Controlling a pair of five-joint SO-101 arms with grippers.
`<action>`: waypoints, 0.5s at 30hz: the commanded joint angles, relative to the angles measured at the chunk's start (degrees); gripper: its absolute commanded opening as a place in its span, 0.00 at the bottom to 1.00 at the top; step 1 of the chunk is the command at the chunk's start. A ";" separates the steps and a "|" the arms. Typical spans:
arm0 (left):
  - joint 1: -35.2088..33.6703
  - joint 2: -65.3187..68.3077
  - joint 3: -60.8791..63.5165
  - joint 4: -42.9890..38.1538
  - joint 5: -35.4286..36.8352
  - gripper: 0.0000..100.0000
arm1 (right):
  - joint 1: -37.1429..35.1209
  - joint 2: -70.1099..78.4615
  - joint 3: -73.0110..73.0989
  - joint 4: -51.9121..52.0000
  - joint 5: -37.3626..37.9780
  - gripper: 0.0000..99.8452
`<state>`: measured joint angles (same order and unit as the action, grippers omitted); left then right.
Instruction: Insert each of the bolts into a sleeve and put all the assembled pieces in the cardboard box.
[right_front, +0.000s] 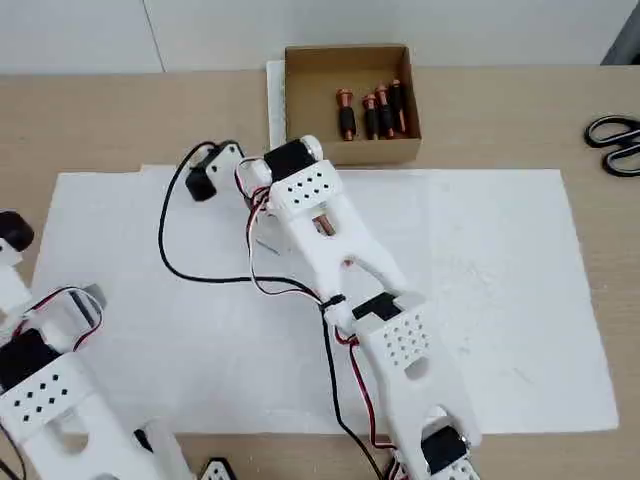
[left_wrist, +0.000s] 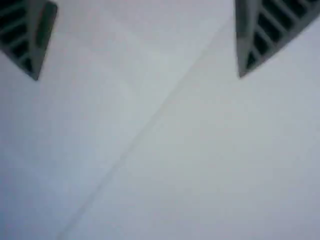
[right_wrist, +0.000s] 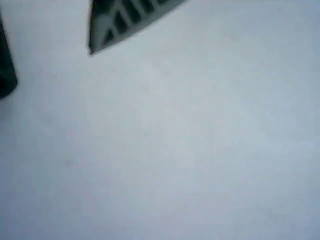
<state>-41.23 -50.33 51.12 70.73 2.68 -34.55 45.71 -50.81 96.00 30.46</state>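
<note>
left gripper (left_wrist: 137, 76): apart, empty
right gripper (right_front: 215, 168): apart, empty
box (right_front: 350, 152): beside right gripper, pieces (right_front: 372, 110) inside
step: likely retreat; clear box wall

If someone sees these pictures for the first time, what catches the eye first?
First the cardboard box at the far side of the table, with four assembled pieces side by side in it. Then a white arm stretched over the white paper sheet toward that box, and black scissors off the sheet.
</note>
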 joint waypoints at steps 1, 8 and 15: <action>-0.18 -0.26 -0.48 -1.23 0.35 0.24 | 0.75 -0.66 -0.18 0.48 2.46 0.15; -0.09 -0.26 -0.40 -1.14 0.35 0.24 | 2.51 -0.48 -0.09 0.31 7.65 0.15; 0.09 -0.26 -0.31 -0.88 0.35 0.24 | 3.12 -0.48 -0.09 0.04 12.57 0.15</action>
<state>-41.23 -50.33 51.12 70.73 2.68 -32.00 45.71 -50.64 96.00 41.36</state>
